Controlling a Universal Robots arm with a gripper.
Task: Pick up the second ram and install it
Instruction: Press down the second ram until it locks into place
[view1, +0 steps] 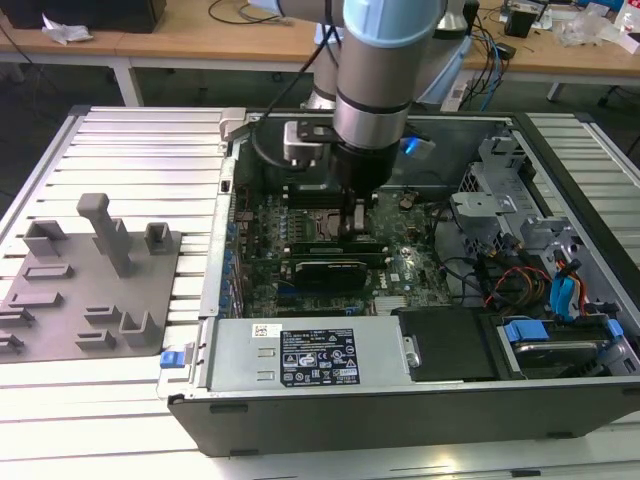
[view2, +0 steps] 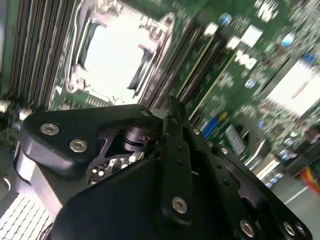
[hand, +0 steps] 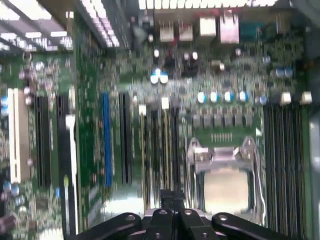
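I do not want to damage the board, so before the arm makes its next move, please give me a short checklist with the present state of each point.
1. End effector is inside the open case, low above the motherboard: ok.
2. In the first wrist view it stands over the black slot strips, beside the processor socket: ok.
3. Second ram is held in the end effector: cannot tell.
4. Second ram is lined up with a slot: cannot tell.
5. Cables at the exterior view's right lie apart from the arm: ok.
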